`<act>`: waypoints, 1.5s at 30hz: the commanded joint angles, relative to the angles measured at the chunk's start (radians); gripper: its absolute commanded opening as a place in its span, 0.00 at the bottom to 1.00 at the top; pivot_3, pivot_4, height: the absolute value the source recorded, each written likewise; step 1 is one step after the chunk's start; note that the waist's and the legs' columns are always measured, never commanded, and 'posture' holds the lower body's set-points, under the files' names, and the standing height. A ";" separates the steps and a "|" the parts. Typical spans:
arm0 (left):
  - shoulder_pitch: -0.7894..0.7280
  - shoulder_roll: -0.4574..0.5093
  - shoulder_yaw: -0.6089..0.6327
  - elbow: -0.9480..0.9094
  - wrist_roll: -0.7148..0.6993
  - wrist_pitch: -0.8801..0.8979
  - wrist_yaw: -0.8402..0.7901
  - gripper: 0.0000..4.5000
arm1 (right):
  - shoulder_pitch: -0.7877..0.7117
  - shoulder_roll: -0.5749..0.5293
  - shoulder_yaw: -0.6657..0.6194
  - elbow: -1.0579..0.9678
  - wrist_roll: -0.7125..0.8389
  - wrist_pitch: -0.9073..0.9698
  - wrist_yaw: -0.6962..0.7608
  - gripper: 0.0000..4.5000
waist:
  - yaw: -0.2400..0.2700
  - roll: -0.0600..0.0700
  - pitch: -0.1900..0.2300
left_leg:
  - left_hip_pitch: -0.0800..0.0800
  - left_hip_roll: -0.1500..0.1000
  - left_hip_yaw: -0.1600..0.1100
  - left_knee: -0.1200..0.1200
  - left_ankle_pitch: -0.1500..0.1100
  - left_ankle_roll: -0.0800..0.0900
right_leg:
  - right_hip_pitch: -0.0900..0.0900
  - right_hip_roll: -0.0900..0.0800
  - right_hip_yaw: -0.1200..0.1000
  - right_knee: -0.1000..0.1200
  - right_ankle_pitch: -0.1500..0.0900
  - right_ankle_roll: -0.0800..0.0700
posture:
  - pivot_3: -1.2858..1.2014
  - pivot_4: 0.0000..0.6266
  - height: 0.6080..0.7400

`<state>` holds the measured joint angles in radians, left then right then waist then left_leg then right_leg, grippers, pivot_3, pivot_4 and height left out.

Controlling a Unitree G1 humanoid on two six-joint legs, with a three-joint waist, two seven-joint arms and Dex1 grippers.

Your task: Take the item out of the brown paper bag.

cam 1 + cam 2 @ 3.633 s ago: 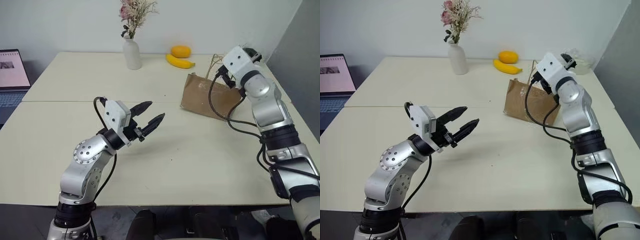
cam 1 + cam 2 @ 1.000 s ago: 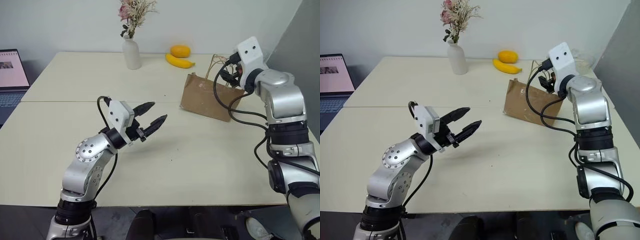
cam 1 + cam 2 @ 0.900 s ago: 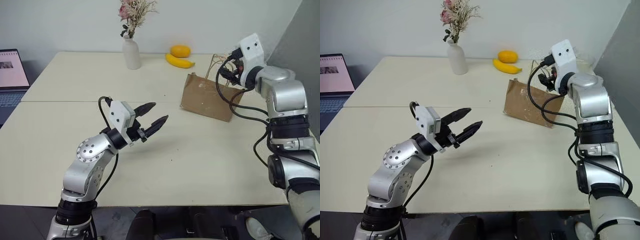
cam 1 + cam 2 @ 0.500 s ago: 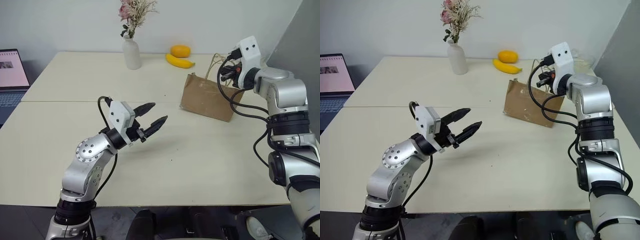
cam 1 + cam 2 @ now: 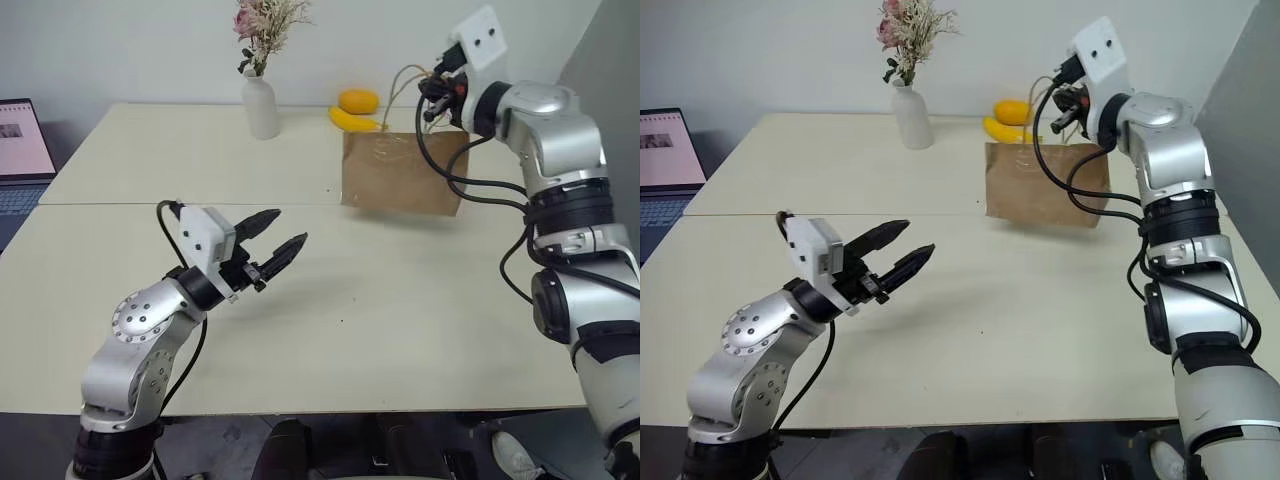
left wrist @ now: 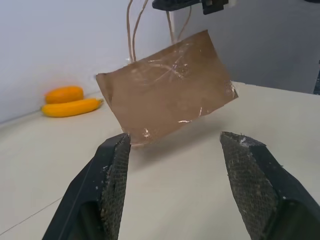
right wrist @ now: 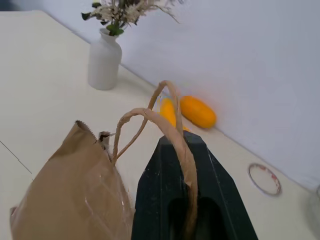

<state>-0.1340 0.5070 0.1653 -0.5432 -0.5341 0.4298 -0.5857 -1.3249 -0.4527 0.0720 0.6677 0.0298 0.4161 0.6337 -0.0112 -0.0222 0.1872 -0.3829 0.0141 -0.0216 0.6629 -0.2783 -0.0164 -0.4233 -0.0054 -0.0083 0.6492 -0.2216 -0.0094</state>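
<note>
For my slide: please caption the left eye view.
Right gripper lifts the brown paper bag by its handles; open left gripper waits.

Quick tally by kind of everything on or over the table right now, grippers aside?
Paper bag: 1
Banana: 1
Orange fruit: 1
Vase with dried flowers: 1
Tape ring: 1
Laptop at the table's left edge: 1
Clear plastic container: 1
Total: 7

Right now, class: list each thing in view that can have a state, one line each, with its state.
brown paper bag: upright, hanging by its handles clear of the table.
right hand: shut on the bag's handles.
left hand: open, holding nothing.
laptop: open, screen lit.
</note>
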 commanded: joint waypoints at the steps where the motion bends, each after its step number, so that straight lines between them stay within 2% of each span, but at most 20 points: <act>1: 0.044 0.003 0.057 -0.094 -0.049 0.022 0.040 0.66 | -0.094 0.030 -0.003 0.044 -0.006 -0.099 0.008 0.02 | 0.000 0.000 0.000 | 0.000 0.000 0.000 0.000 0.000 0.000 | 0.000 -0.001 0.000 0.000 0.000 0.000 | 0.52 0.24 1.00; 12: 0.159 0.003 0.136 -0.183 -0.085 0.043 0.120 0.66 | -0.160 0.172 -0.003 0.184 -0.016 -0.183 -0.034 0.02 | 0.002 0.001 0.000 | 0.000 0.000 -0.001 0.000 0.000 0.000 | 0.000 -0.002 -0.001 0.000 0.000 0.000 | 0.52 0.24 1.00; 20: 0.177 0.009 0.135 -0.189 -0.071 0.022 0.135 0.66 | -0.179 0.240 -0.001 0.228 -0.034 -0.219 -0.069 0.02 | 0.004 0.001 0.000 | -0.001 0.000 -0.001 0.000 0.000 0.000 | 0.000 -0.002 -0.001 0.000 0.000 -0.001 | 0.52 0.24 1.00; 36: 0.141 0.019 0.122 -0.142 -0.045 -0.010 0.116 0.66 | -0.168 0.237 0.014 0.273 -0.080 -0.265 -0.116 0.02 | 0.002 0.001 0.000 | -0.001 0.000 -0.001 0.000 0.000 0.000 | 0.000 -0.002 -0.001 0.000 0.000 -0.001 | 0.52 0.24 1.00; 45: 0.224 0.075 0.230 -0.144 -0.074 -0.015 0.056 0.66 | -0.123 0.221 0.048 0.206 -0.110 -0.263 -0.060 0.02 | 0.000 0.001 0.001 | -0.001 0.000 -0.001 0.000 0.000 0.000 | -0.001 -0.002 -0.001 0.000 0.000 -0.001 | 0.52 0.24 1.00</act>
<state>0.0836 0.5690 0.3669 -0.6579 -0.5899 0.4318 -0.5159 -1.4266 -0.2217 0.1220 0.9432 -0.0813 0.1827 0.5687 -0.0109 -0.0210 0.1879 -0.3834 0.0141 -0.0227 0.6625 -0.2783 -0.0165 -0.4239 -0.0072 -0.0097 0.6492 -0.2217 -0.0103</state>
